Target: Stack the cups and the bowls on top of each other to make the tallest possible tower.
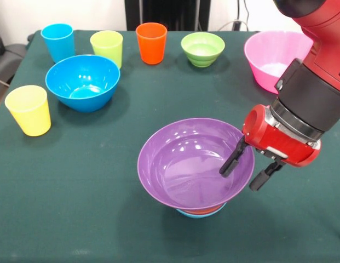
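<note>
The tower stands at front centre: a wide purple bowl (183, 164) sits on an orange bowl (205, 209) and a light-blue bowl (194, 214), whose edges just show beneath it. My gripper (240, 179) is open at the purple bowl's right rim, with one finger (232, 160) inside the bowl and the other (265, 175) outside it. On the table apart from the tower are the blue cup (57, 41), lime green cup (107, 48), orange cup (151, 43), yellow cup (28, 109), deep blue bowl (82, 82), green bowl (202, 49) and pink bowl (271, 57).
The table (76, 219) is covered with a dark green cloth. The red and black arm (317, 82) comes down from the upper right, in front of the pink bowl. Dark equipment stands behind the table's far edge.
</note>
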